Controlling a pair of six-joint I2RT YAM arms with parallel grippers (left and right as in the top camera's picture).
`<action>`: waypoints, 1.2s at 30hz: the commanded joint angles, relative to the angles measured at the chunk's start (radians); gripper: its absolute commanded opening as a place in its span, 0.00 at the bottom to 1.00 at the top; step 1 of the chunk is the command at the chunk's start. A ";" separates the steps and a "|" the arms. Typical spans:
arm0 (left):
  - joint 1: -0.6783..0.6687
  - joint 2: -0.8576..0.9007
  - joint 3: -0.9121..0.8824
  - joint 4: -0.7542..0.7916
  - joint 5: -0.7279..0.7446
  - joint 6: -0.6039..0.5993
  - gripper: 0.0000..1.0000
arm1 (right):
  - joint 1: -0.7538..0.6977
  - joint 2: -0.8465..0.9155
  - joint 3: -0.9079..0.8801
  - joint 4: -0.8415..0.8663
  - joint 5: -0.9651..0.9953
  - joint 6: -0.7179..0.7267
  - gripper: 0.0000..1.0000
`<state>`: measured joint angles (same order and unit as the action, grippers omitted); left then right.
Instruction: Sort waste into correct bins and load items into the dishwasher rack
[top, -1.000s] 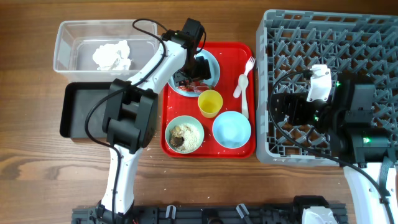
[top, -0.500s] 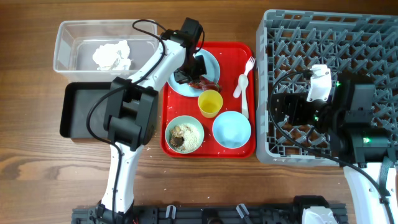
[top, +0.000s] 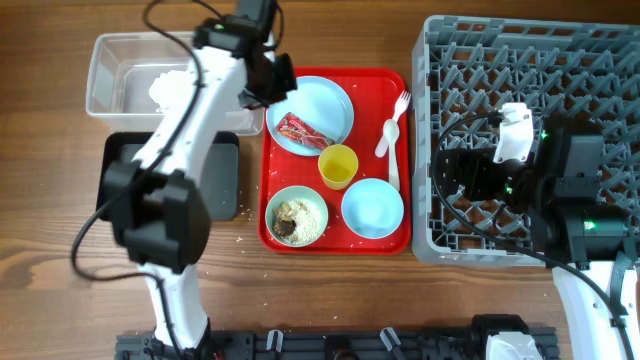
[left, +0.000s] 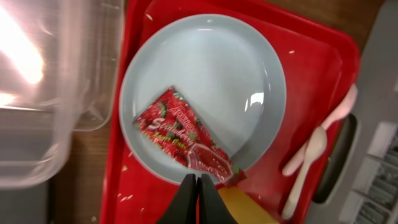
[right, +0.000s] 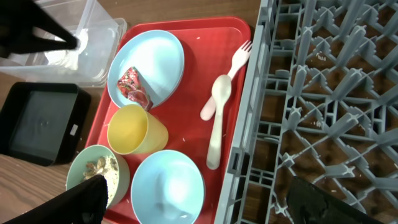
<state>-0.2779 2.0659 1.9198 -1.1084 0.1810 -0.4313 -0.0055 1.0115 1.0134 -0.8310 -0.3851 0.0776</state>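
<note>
The red snack wrapper (left: 180, 137) lies flat on the near side of the pale blue plate (left: 217, 68), just ahead of the left tool (left: 198, 180) in the left wrist view. The tool's two fingers are pressed together to a single point and hold nothing. The tips do not touch the wrapper.

The plate sits on a red tray (top: 272, 200). Past the plate from this tool, a white fork (left: 339, 115) and a white spoon (left: 305, 165) lie side by side on the tray. On the tool's other side stands the clear tub (top: 115, 70) with crumpled tissue (top: 165, 88) inside. The black tub (top: 225, 190) lies on the worktop (top: 50, 250) beside it, partly under the left arm.

The right tool (right: 198, 186) hangs over the grey rack (top: 560, 60), its fingers spread wide and empty. Ahead of it on the tray are an empty blue bowl (right: 166, 183), a yellow cup (right: 134, 129) and a bowl (right: 96, 174) holding grains and brown bits.
</note>
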 joint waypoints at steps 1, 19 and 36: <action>0.081 -0.092 -0.002 -0.017 -0.010 0.089 0.04 | 0.002 0.000 0.021 0.005 -0.017 0.005 0.94; -0.131 0.187 -0.053 0.073 -0.112 -0.105 0.75 | 0.002 0.000 0.021 0.003 -0.017 0.011 0.94; -0.133 0.267 -0.034 0.118 -0.084 -0.126 0.04 | 0.002 0.000 0.021 0.008 -0.017 0.011 0.94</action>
<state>-0.4191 2.3272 1.8721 -0.9714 0.0761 -0.5594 -0.0055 1.0115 1.0134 -0.8299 -0.3851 0.0811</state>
